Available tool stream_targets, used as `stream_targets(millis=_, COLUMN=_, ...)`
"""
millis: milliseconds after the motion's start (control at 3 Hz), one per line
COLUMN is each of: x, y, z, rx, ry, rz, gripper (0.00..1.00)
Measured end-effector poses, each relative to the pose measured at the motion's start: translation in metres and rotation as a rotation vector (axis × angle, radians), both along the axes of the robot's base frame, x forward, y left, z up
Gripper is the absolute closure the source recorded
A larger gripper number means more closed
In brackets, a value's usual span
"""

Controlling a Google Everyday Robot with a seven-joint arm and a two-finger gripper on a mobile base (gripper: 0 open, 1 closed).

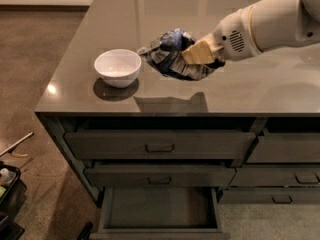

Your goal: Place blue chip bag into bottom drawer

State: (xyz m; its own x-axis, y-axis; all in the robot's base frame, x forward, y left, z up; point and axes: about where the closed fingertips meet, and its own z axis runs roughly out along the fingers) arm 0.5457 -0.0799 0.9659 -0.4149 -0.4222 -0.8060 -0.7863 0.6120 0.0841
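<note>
Tool [201,52] pinches the blue chip bag [167,60] above the tabletop [235,91], so it can go to the open bottom drawer [160,208] at six o'clock.

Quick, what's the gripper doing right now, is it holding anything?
Gripper: closed on the blue chip bag, holding it above the countertop, right of the white bowl.
</note>
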Motion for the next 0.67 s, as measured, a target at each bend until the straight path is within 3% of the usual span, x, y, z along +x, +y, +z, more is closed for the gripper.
stream_targets(millis=333, x=0.001, y=0.000, z=0.002, rx=0.000, ry=-0.005, rz=0.002, gripper=1.00)
stream_targets(millis=667, x=-0.014, y=0.013, z=0.007, rx=-0.014, ry=0.016, rz=0.043, gripper=1.00)
